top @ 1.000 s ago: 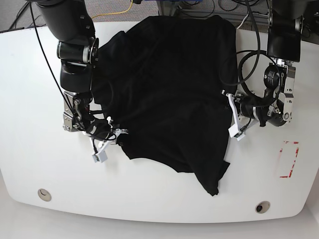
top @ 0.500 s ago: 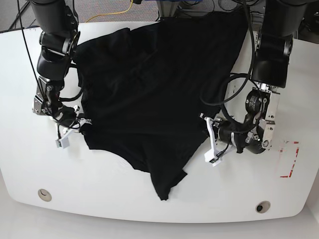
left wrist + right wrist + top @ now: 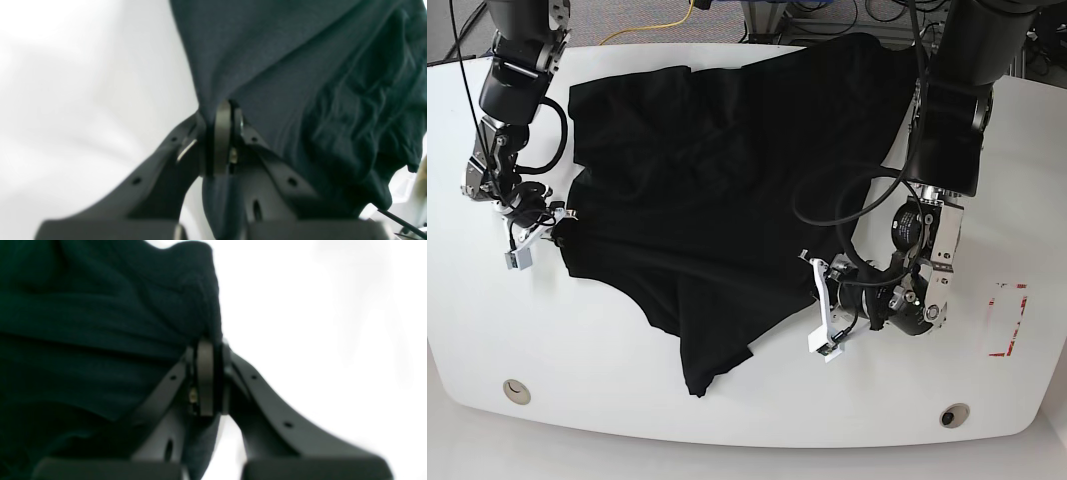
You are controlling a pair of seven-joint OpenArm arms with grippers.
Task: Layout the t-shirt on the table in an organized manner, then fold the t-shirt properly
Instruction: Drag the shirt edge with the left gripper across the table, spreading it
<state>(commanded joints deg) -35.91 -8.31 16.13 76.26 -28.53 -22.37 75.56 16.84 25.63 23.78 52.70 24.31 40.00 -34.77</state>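
Both your claws are clamped on the t-shirt (image 3: 717, 190): left gripper (image 3: 222, 133) pinches one edge, right gripper (image 3: 208, 373) the other, cloth spread across the table (image 3: 627, 390).

Two black jointed arms, left arm (image 3: 947, 130) and right arm (image 3: 512, 90), carry looped black cables. Grippers, left gripper (image 3: 822, 310) and right gripper (image 3: 537, 238), have white fingers; wrist views show dark screw-holed jaws.

Beyond my bench's far edge I see grey floor (image 3: 642, 15), a yellow cable (image 3: 655, 27) trailing across it, and a tangle of dark cables (image 3: 827, 12) near equipment under even light.
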